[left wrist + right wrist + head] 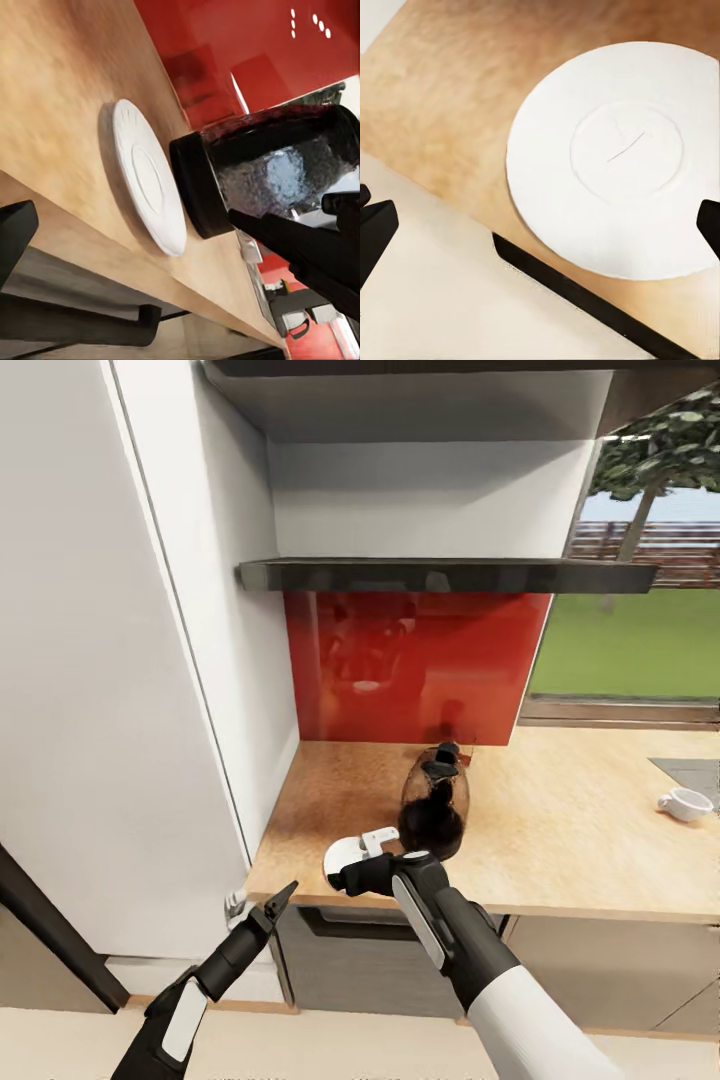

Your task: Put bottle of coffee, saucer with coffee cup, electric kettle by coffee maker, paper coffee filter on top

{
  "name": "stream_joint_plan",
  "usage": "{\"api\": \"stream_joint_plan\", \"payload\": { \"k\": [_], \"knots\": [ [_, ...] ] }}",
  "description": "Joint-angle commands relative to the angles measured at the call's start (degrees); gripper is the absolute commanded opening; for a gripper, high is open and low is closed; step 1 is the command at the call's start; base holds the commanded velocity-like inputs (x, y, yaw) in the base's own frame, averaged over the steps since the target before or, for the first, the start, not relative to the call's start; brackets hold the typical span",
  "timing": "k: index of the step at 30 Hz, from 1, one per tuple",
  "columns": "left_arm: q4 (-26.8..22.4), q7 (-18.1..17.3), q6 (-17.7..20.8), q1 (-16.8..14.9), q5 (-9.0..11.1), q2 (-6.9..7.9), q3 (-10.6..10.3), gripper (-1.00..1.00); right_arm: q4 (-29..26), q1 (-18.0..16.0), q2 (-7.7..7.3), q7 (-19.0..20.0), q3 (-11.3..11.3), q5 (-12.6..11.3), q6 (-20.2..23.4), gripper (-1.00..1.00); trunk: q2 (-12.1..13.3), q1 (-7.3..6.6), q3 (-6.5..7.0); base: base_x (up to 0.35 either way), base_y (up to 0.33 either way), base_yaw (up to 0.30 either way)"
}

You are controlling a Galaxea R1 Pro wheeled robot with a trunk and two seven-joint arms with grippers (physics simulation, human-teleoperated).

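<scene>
The electric kettle [434, 807] stands on the kitchen countertop [560, 830], in front of the red backsplash. The saucer [343, 852] lies flat just left of it, near the counter's front edge, with its rim almost at the kettle's black base [196, 185]. My right gripper [352, 868] hovers over the saucer [611, 154], open, its fingers [375, 229] wide apart and holding nothing. My left gripper [278, 900] is at the counter's front edge, left of the saucer [150, 176], open and empty. The coffee cup [685, 803] sits far right. Above, the kitchen shelf [440, 573] shows its bare edge.
A tall white cabinet side [120, 680] walls off the counter's left end. Dark grey cabinet fronts with a bar handle [585, 292] run under the worktop. A window [640, 620] opens onto grass at the right. A grey inset [695, 772] lies behind the cup.
</scene>
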Motion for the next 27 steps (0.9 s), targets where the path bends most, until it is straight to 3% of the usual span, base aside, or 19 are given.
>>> {"api": "stream_joint_plan", "payload": {
  "k": [1, 10, 17, 27],
  "knots": [
    [-0.02, -0.21, 0.52, -0.06, 0.08, -0.06, 0.22, 1.0, -0.05, -0.06, 0.0, 0.03, 0.0, -0.13, 0.26, 1.0, -0.13, 0.02, -0.13, -0.082, 0.018, -0.007],
    [-0.16, 0.33, 0.51, -1.11, 0.07, 0.02, 0.22, 1.0, -0.05, -0.03, 0.0, 0.04, 0.02, -0.2, 0.21, 1.0, -0.13, 0.02, -0.13, -0.016, 0.004, -0.018],
    [-0.12, 9.63, 0.85, -5.4, 0.16, -0.03, 0.32, 1.0, -0.05, 0.01, 0.0, 0.11, -0.05, -0.21, 0.21, 1.0, -0.13, 0.02, -0.13, 0.0, 0.0, -0.23],
    [-0.03, 11.02, 0.83, -5.41, 0.1, 0.21, 0.36, 1.0, -0.1, 0.02, 0.0, 0.11, -1.6, -3.73, 0.24, 1.0, -0.13, 0.02, -0.13, 0.0, 0.0, -0.237]
  ]
}}
